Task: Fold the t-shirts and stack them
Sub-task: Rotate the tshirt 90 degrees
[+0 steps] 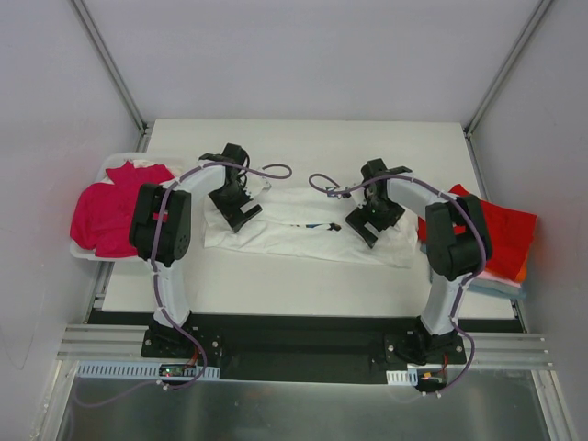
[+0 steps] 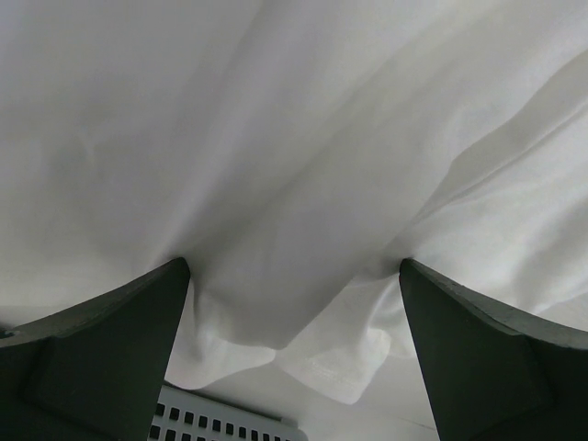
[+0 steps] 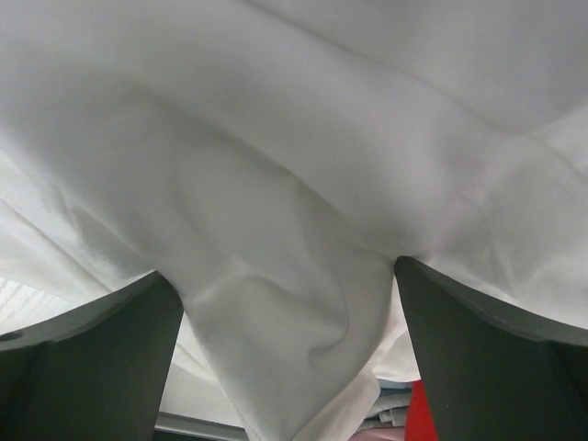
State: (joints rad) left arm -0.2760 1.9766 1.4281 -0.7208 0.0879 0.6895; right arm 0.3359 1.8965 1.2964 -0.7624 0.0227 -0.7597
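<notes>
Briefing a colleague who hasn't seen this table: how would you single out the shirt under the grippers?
On the white table, look at the middle, beneath the left gripper and right gripper. The white t-shirt lies spread there; its neighbours are coloured heaps, magenta cloth at the left edge, red cloth at the right.

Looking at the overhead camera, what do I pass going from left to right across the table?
In order: magenta shirt → left pincer → right pincer → red shirt. The white shirt spreads under both pincers, so it has no single place.
</notes>
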